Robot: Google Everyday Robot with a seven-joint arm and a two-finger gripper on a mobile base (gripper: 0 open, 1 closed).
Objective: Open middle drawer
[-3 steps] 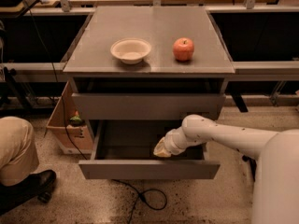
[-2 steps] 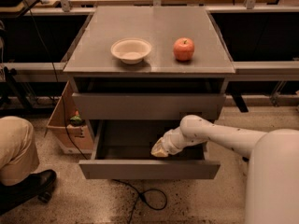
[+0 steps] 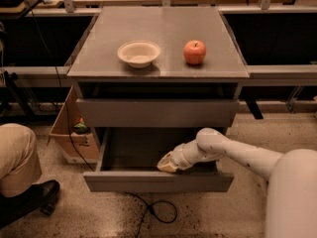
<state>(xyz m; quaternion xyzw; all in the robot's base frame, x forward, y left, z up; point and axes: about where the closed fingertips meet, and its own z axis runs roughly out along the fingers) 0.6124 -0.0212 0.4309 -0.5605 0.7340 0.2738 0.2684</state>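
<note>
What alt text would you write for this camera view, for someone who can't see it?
A white robot arm reaches from the picture's right into the pulled-out middle drawer of a grey cabinet, its tool just behind the drawer's front. On top sit a white bowl and a red apple; a person's leg shows at left.

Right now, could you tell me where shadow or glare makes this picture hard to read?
Camera view: dim, warm light; the middle drawer is deeply shadowed inside, the gripper showing pale near its front; faint sheen on the cabinet top below the bowl and apple.
</note>
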